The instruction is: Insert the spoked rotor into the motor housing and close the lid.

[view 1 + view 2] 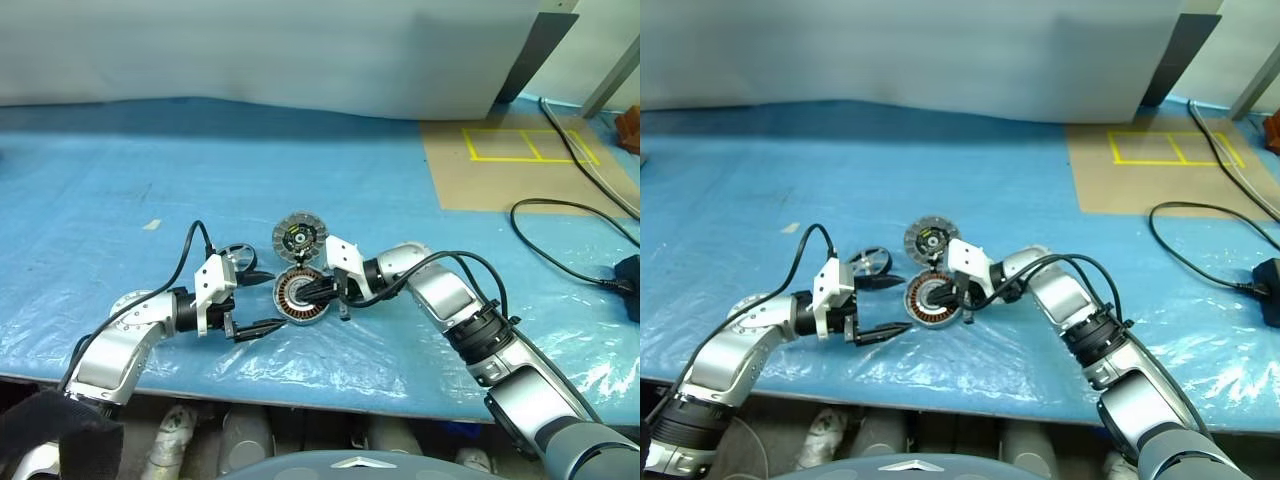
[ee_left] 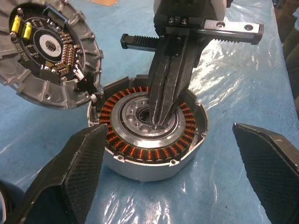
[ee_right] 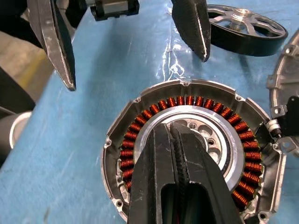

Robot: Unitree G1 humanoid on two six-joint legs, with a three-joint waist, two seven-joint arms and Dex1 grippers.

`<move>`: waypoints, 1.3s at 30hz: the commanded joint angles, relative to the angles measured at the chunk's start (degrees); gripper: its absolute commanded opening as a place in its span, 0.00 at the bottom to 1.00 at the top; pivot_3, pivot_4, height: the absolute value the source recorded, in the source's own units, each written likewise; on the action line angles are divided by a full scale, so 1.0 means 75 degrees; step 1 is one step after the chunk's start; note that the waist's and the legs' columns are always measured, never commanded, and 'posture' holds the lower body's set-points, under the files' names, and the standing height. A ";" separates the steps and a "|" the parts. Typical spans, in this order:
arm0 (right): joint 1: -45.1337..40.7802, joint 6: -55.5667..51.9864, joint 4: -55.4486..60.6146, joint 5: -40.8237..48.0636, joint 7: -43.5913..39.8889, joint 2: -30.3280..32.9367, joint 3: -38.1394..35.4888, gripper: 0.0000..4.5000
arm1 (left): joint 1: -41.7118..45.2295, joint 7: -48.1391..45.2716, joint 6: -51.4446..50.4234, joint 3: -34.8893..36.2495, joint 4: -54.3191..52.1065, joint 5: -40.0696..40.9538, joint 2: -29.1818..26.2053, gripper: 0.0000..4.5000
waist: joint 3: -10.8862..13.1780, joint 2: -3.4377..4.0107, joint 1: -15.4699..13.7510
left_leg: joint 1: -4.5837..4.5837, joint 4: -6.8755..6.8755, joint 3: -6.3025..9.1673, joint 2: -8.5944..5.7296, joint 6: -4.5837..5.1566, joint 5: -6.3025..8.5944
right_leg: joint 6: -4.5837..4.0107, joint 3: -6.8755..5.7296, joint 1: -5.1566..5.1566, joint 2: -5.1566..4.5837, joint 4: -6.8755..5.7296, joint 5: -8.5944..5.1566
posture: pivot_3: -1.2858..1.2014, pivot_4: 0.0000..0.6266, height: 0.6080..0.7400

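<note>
Motor housing [image 1: 301,297] near the table's front edge, windings bare, lid [image 1: 299,237] swung open behind. Spoked rotor [image 1: 239,257] not yet inserted, lying just beside. Right gripper [image 3: 178,140] closed, tips on the housing's hub; left gripper [image 1: 263,300] spread wide, empty.

The housing [image 1: 300,297] is a round silver cup lying flat on the blue sheet. Inside it a ring of copper coils goes around a shiny middle with a dark hole. The lid [image 1: 299,238] is swung open at about 12 o'clock from it, joined at the rim, ribbed side showing. The black rotor [image 1: 238,259] lies flat at about 10 o'clock, near the housing.
</note>
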State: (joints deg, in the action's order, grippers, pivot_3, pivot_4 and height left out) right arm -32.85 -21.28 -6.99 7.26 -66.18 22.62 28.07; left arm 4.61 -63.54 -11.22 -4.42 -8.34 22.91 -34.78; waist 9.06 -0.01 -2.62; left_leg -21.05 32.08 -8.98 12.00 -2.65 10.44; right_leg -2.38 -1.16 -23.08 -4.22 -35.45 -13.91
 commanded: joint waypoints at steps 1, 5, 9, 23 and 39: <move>-0.0030 -0.0263 -0.0348 0.0035 0.0079 -0.0143 -0.0144 0.00 | 0.0069 -0.0056 0.0106 0.0039 -0.0100 0.0032 -0.0017 1.00 | 0.0000 0.0000 0.0002 | 0.0003 0.0002 0.0000 0.0000 0.0000 0.0000 | 0.0000 0.0001 0.0002 0.0000 -0.0002 0.0000 | 0.52 0.24 1.00; -0.0404 -0.1257 -0.0199 0.1159 0.0120 -0.0620 -0.1206 0.00 | 0.0100 -0.0046 0.0043 0.0032 -0.0171 0.0061 -0.0017 1.00 | 0.0004 0.0002 0.0008 | 0.0005 0.0010 0.0000 0.0001 0.0002 0.0000 | 0.0000 0.0003 0.0001 0.0000 -0.0016 0.0000 | 0.52 0.24 1.00; -0.0492 -0.1484 -0.0059 0.1327 -0.0025 -0.0597 -0.1358 0.00 | 0.0105 -0.0019 -0.0048 0.0030 -0.0285 0.0103 -0.0021 1.00 | 0.0004 0.0002 0.0003 | -0.0016 0.0013 0.0001 0.0001 0.0002 -0.0001 | -0.0002 0.0003 -0.0019 0.0001 -0.0022 0.0001 | 0.52 0.24 1.00; 0.0020 0.0260 -0.0650 -0.0482 0.0039 0.0006 0.0070 0.00 | 0.0159 0.0030 -0.0212 0.0031 -0.0344 0.0089 0.0004 1.00 | -0.0004 -0.0002 0.0020 | 0.0029 0.0009 0.0001 0.0001 0.0003 0.0002 | 0.0000 0.0005 0.0029 0.0001 -0.0008 0.0000 | 0.52 0.24 1.00; -0.0154 -0.1028 0.0208 0.0781 -0.0136 -0.0527 -0.0834 0.00 | 0.0069 -0.0090 -0.0009 0.0049 -0.0223 0.0079 -0.0026 1.00 | 0.0001 -0.0002 0.0013 | -0.0031 0.0007 0.0001 0.0004 0.0001 -0.0001 | -0.0001 -0.0003 -0.0026 0.0003 -0.0009 0.0000 | 0.52 0.24 1.00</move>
State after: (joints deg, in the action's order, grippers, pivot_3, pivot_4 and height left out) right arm -33.26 -28.60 -7.36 11.25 -67.30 19.38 23.31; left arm 5.36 -63.71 -11.78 -4.48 -8.62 22.91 -34.58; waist 9.07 -0.03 -2.52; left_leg -21.28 32.13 -8.97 12.03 -2.64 10.43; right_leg -2.39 -1.18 -23.28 -4.20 -35.52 -13.91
